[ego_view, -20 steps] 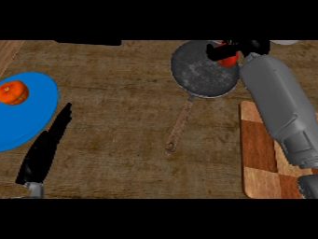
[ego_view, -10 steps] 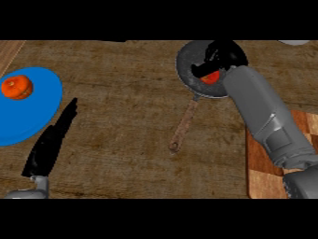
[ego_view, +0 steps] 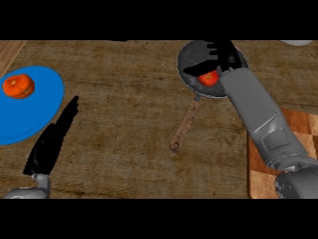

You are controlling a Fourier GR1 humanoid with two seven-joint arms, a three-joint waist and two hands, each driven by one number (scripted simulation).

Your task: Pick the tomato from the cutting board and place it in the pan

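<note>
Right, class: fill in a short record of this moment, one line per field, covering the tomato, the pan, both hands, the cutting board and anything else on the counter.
tomato: in the pan, under the right hand
pan: far side of counter, handle pointing towards the robot
right hand: over the pan, fingers spread open
left hand: lower left, open, fingers straight
cutting board: right edge, nothing seen on it
blue plate: left, carrying an orange-red fruit

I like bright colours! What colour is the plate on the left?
The plate is bright blue, seen best in the head view, with a red-orange fruit on it.
</note>
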